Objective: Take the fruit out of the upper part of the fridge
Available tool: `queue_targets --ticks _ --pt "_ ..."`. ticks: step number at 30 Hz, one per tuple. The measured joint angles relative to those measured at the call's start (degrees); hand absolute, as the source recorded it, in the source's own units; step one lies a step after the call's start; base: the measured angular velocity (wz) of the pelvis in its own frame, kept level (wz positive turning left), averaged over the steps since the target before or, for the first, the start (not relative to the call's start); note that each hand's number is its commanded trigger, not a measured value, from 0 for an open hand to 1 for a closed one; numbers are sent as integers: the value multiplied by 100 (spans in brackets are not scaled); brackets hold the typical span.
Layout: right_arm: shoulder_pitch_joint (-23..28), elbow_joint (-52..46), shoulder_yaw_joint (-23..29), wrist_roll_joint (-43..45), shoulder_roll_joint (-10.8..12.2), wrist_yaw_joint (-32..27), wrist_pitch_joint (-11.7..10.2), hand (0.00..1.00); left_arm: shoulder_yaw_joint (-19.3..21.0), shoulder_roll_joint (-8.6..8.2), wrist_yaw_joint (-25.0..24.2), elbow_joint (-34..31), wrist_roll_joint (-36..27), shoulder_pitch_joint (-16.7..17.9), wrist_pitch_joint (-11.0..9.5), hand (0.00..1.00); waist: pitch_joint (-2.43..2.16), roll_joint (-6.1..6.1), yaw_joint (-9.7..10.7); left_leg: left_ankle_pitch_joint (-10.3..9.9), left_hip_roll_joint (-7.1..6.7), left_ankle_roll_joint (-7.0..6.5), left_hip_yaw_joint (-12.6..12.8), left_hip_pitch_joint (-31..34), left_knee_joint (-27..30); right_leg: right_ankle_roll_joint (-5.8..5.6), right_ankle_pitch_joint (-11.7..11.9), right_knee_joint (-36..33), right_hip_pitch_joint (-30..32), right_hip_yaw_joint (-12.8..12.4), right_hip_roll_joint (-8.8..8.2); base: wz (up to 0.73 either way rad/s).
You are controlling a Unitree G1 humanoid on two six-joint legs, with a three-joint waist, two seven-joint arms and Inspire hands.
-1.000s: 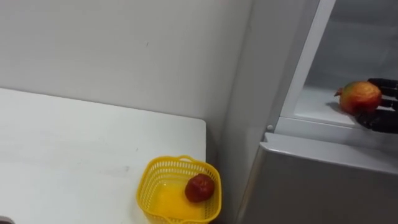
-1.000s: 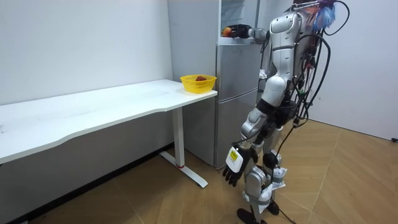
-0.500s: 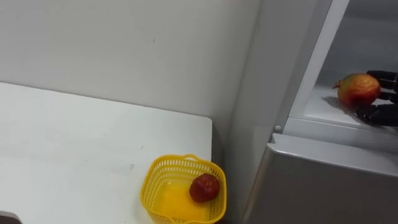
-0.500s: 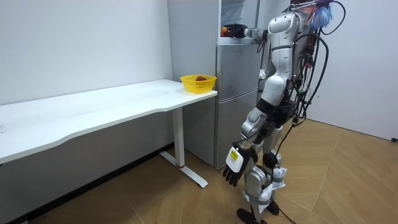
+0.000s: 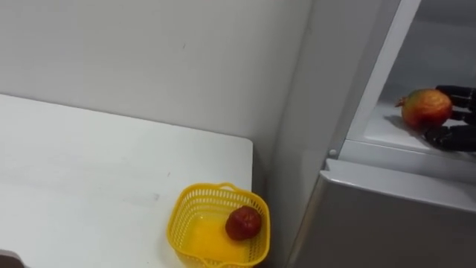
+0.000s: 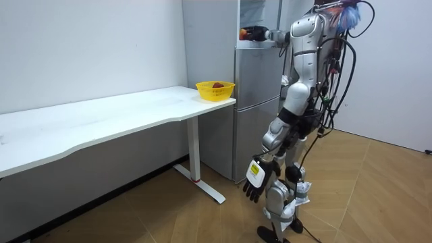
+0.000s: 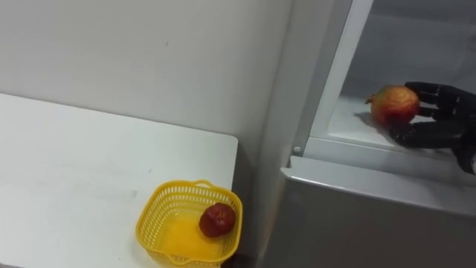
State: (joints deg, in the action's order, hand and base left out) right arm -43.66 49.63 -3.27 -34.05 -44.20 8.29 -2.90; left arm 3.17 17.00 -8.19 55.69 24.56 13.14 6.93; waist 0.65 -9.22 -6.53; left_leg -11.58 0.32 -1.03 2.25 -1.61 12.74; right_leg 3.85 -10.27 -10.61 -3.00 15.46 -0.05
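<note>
Robot stands on wood-plank floor [image 6: 169, 216] facing grey fridge [image 5: 387, 223], beside smooth white table [image 5: 89, 171]. Yellow plastic lattice basket [image 5: 177, 223] sits at table's right edge, next to fridge, round red apple [image 5: 242, 223] inside. Upper compartment open: right hand [image 7: 435, 134] curled round rounded red-yellow fruit [image 7: 394, 104] at white shelf's [image 7: 349, 123] front. Left hand [image 6: 254, 177] hangs by thigh, fingers relaxed.

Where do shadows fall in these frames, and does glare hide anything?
Right eye view: even light, no glare; the fruit in the right hand throws a faint shadow on the fridge shelf. Left eye view: the yellow basket evenly lit. Room view: the wall under the white table lies in shadow.
</note>
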Motion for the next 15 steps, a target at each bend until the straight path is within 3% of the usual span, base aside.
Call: queue_targets --ticks 2,8,12,15 --pt "3 -124 -5 -73 9 -78 19 100 -1 0 0 -1 -1 -40 -7 0 13 22 12 0 0 0 0 12 -1 1 1 0 0 0 0 0" --pt "119 -834 5 -168 168 -439 47 100 0 -1 34 -1 34 -58 -101 0 -37 169 43 0 -2 0 2 36 0 1 4 -2 5 -6 2 0" --pt "464 -1872 14 -179 388 -458 54 100 2 -32 158 -3 38 -40 -103 0 -86 269 179 1 -3 1 29 40 15 1 3 -1 22 -2 4 1" --pt "884 -2676 49 -151 522 -683 62 100 2 -42 279 -35 31 -64 -113 0 -95 278 213 1 -5 1 31 59 53 1 2 -2 22 -4 0 0"
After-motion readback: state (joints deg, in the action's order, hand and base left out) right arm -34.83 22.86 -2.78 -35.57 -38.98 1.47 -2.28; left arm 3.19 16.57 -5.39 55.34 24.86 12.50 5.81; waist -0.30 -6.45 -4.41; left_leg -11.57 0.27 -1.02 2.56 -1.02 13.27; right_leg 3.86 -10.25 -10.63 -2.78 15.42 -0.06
